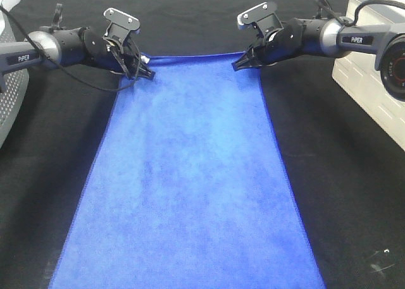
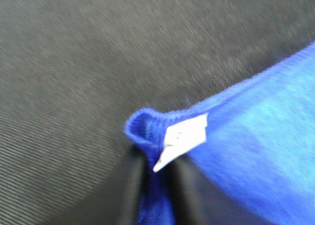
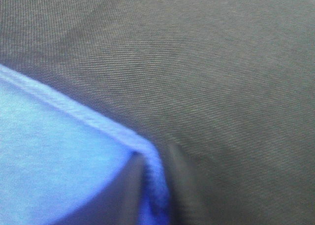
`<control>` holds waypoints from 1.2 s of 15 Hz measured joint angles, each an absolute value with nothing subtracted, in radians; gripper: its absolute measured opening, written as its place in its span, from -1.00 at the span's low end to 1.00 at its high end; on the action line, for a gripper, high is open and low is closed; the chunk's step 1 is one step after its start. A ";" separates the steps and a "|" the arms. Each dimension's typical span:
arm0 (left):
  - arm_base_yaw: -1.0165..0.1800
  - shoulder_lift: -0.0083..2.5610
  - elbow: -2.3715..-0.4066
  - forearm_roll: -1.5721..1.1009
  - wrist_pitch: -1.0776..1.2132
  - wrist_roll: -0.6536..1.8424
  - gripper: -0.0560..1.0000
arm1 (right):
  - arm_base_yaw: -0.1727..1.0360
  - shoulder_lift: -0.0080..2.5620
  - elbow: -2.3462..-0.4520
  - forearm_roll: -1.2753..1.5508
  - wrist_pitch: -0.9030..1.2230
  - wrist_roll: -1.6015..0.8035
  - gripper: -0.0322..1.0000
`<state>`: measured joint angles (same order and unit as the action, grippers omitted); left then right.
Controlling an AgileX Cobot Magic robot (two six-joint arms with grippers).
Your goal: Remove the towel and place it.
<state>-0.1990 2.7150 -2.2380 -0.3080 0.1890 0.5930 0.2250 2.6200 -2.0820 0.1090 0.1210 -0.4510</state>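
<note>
The royal-blue towel (image 1: 190, 175) lies spread flat on the black table cloth (image 1: 342, 194), running from the front edge to the far middle. My left gripper (image 1: 147, 73) sits at its far left corner and my right gripper (image 1: 239, 64) at its far right corner. In the left wrist view the corner with the white tag (image 2: 184, 136) stands folded up between the two black fingers (image 2: 130, 190) of the left gripper (image 2: 156, 161). In the right wrist view the stitched hem of the towel (image 3: 59, 151) fills the narrow gap of the right gripper (image 3: 153, 158).
A white ribbed box (image 1: 367, 67) stands at the right edge beside a dark joint of my right arm. Part of a grey meshed object (image 1: 9, 93) shows at the left edge. Black cloth flanks the towel on both sides.
</note>
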 joint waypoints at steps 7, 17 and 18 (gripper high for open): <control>-0.193 2.689 -2.238 -0.300 0.129 0.593 0.47 | 0.192 2.615 -2.082 0.102 0.168 -0.451 0.39; -0.189 2.389 -2.251 -0.011 0.942 0.121 0.47 | 0.192 2.269 -2.082 0.244 0.913 -0.435 0.39; -0.189 2.359 -2.266 0.028 1.020 0.039 0.47 | 0.192 2.231 -2.082 0.254 0.969 -0.390 0.39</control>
<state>-0.1890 2.3590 -2.2660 0.0280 1.0200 0.0390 0.1920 2.2310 -2.0820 0.2540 0.9690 -0.3900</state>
